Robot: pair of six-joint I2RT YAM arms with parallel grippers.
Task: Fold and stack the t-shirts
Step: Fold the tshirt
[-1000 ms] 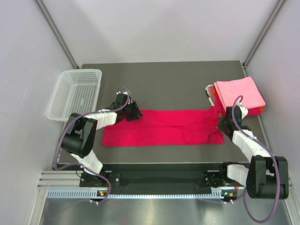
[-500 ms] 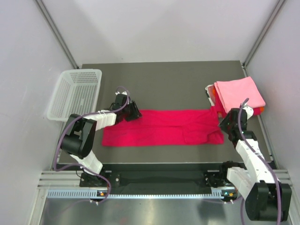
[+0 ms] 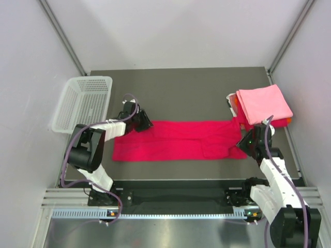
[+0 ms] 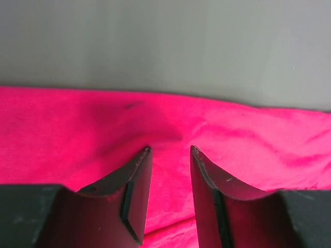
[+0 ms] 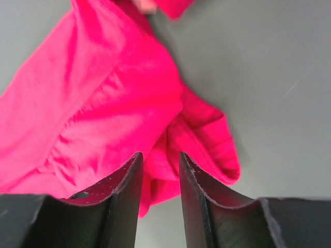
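Observation:
A crimson-magenta t-shirt (image 3: pixel 178 140) lies flat as a long band across the middle of the table. My left gripper (image 3: pixel 143 123) is open at the shirt's far left corner. In the left wrist view its jaws (image 4: pixel 170 152) stand apart just over the crimson cloth (image 4: pixel 77 124). My right gripper (image 3: pixel 243 143) is open at the shirt's right end. In the right wrist view its jaws (image 5: pixel 160 156) stand apart over a bunched hem (image 5: pixel 207 139). A folded stack sits at the back right: light pink (image 3: pixel 264 103) on top, red (image 3: pixel 282 123) beneath, orange (image 3: pixel 234 103) at its left.
A white perforated plastic basket (image 3: pixel 85 103) stands at the table's left edge, past the left arm. The folded stack lies close behind the right gripper. Grey walls close in the back and both sides.
My right gripper has moved slightly toward the near edge, still at the shirt's right end. My left gripper has shifted slightly left and farther back. The shirt has not visibly moved.

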